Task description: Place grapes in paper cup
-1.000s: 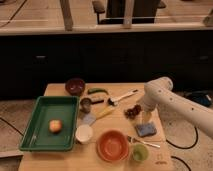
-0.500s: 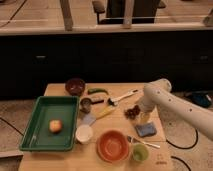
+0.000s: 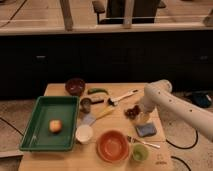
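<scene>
- Wooden table is carrying everything.
- Green tray is sitting on its left side.
- Gripper is hanging low over the right part, jaws standing wide, gripping nothing.
- Orange bowl is sitting near the front edge.
- Grapes are lying on the wood just left of the gripper.
- Paper cup is standing upright beside the tray, well apart from the grapes.
</scene>
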